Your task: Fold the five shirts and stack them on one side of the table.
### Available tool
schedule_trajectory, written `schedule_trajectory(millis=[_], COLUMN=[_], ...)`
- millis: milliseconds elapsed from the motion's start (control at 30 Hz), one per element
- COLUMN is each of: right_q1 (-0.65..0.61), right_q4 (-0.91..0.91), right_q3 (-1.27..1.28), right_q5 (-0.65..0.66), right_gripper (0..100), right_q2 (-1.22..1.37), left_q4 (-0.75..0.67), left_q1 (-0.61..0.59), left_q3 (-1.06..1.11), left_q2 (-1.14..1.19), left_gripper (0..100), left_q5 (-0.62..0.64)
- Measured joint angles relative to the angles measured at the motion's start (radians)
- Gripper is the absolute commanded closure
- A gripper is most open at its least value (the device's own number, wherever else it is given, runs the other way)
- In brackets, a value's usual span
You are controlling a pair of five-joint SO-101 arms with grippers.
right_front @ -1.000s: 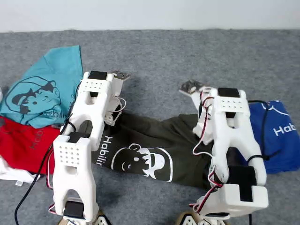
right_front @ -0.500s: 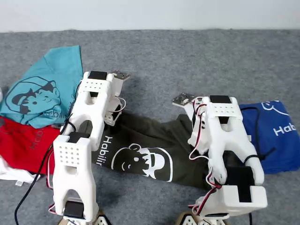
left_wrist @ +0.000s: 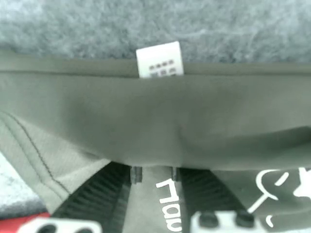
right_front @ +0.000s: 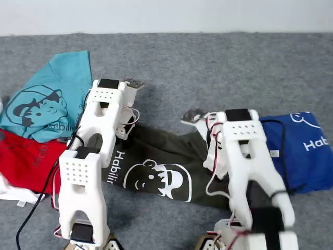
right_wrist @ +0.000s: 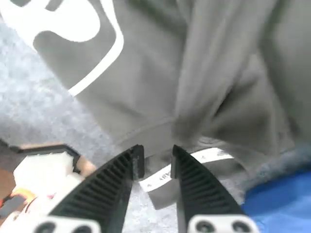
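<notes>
A dark olive shirt with a white print lies across the middle of the grey table. My left gripper is at its left end, part open at a fold of the fabric; a white label shows on the folded edge beyond it. At the shirt's right end my right gripper is part open above the hem, beside a white label strip. In the high view the left arm and right arm stand over the two ends.
A teal shirt, a red shirt and a bit of white shirt lie crumpled at the left. A blue shirt lies at the right edge. Bare grey surface stretches along the far side.
The right arm has swung left and nearer, carrying the olive shirt's right end toward the middle and uncovering more of the blue shirt. The left arm has kept still.
</notes>
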Motion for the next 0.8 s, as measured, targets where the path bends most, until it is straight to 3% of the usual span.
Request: schedule_trajectory(millis=[133, 300, 800], right_q1=[0.071, 0.106, 0.005], right_q4=[-0.16, -0.358, -0.559], right_q3=[0.0, 0.0, -0.173], right_q5=[-0.14, -0.292, -0.347], right_gripper=[89.0, 89.0, 89.4], right_q2=[-0.12, -0.086, 0.347], left_q4=[0.0, 0.0, 0.0], left_q1=[0.0, 0.003, 0.003], left_q3=[0.0, 0.0, 0.0], left_q2=[0.0, 0.0, 0.002], left_gripper=[88, 88, 88], left_q5=[0.0, 0.0, 0.0])
